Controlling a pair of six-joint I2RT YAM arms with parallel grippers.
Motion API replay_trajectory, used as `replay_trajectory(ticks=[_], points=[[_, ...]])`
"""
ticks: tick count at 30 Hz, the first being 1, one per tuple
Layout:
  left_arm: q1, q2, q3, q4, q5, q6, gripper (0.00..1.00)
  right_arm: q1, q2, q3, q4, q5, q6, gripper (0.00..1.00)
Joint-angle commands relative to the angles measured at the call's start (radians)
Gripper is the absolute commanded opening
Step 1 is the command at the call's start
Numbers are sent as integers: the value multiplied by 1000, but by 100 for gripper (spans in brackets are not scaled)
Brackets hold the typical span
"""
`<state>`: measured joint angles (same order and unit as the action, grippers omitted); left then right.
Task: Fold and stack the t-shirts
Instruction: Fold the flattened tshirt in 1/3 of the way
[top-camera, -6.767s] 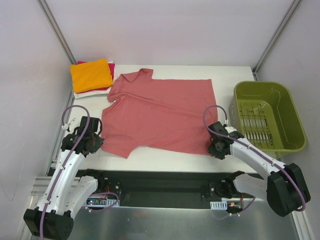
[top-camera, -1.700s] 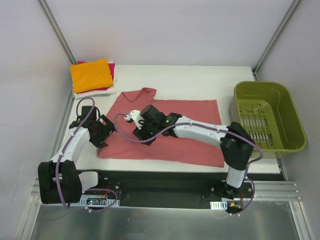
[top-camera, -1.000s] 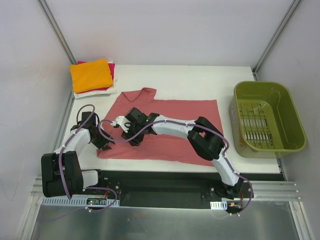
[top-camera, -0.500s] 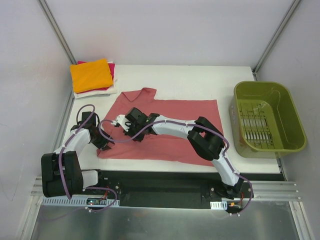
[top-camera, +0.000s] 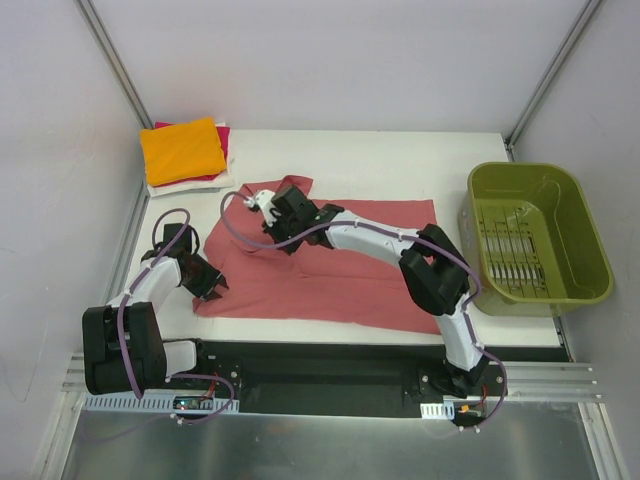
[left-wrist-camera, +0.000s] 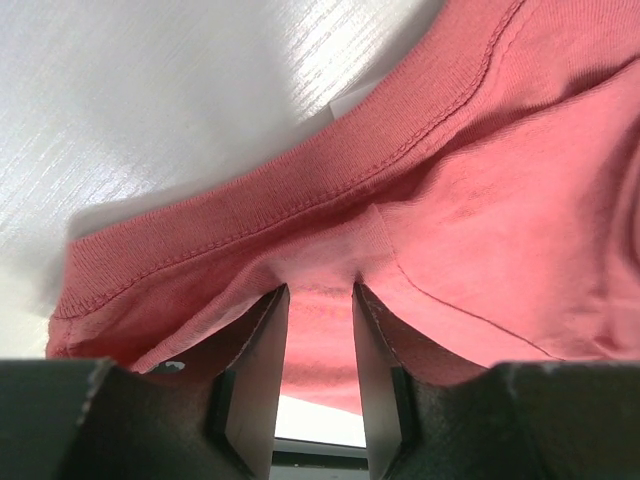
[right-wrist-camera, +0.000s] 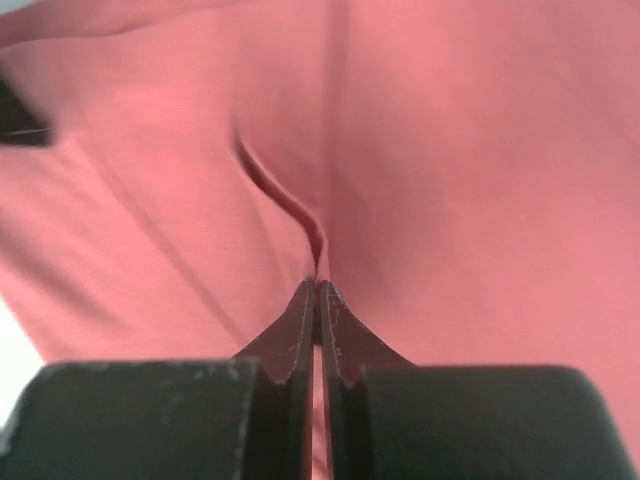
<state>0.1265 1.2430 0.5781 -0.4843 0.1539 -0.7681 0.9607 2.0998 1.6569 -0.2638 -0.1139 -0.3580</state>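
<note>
The salmon-red t-shirt (top-camera: 350, 280) lies partly folded on the white table (top-camera: 400, 155). My right gripper (top-camera: 275, 222) reaches across to the shirt's left part near the collar. In the right wrist view this gripper (right-wrist-camera: 320, 283) is shut on a thin pinched ridge of the shirt (right-wrist-camera: 470, 150). My left gripper (top-camera: 208, 287) is at the shirt's near left corner. In the left wrist view it (left-wrist-camera: 320, 290) is open over a bunched fold of the shirt (left-wrist-camera: 480, 200) beside a ribbed hem. At the far left corner a folded orange t-shirt (top-camera: 182, 150) tops a stack over a magenta one (top-camera: 222, 135) and a white one (top-camera: 160, 185).
The olive-green plastic basket (top-camera: 585, 235) stands at the table's right edge, with nothing visible inside. White walls with metal posts close in the table at the back and both sides. The right arm lies low across the shirt's middle.
My right gripper has shut on the shirt's cloth and moved away from me toward the collar, pulling the cloth with it. The left gripper has come down onto the shirt and is opening.
</note>
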Motion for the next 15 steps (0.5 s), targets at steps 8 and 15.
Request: replay_trajectory(ticks=[8,15], points=[[13,-14,-9,-34,-51,18,35,-148,57,121,-77,63,125,2],[15,-37,-3,-39,-24,13,42,-154,-18,101,-132,108,137,72]])
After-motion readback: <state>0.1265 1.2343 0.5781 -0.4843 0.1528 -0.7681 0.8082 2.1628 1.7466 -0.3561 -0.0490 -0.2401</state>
